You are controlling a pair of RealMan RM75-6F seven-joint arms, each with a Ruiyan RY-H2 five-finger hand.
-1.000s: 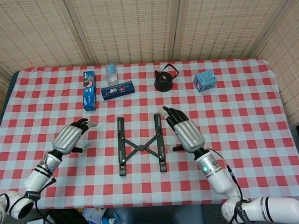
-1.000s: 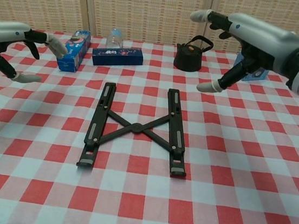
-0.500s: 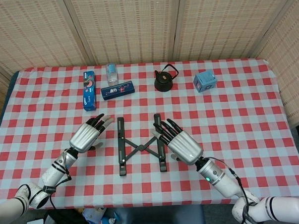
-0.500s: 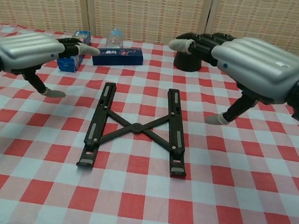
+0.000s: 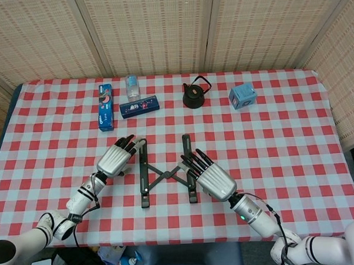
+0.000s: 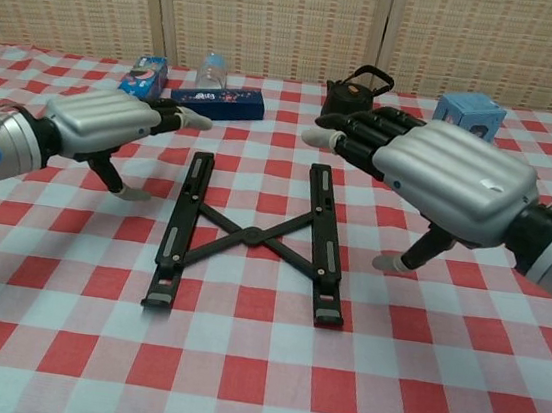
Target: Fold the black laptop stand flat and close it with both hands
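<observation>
Hovering on either side of the black laptop stand (image 5: 167,171), my left hand (image 5: 116,158) and right hand (image 5: 211,177) are both open, fingers stretched out and holding nothing. Spread in an X, the stand lies flat on the checkered counter (image 5: 295,156) between them, near its front edge.

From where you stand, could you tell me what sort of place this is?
Probably a staged indoor test setup: a red-and-white checked tablecloth, woven reed screen panels behind, and props like a small black kettle and a black folding laptop stand.
</observation>
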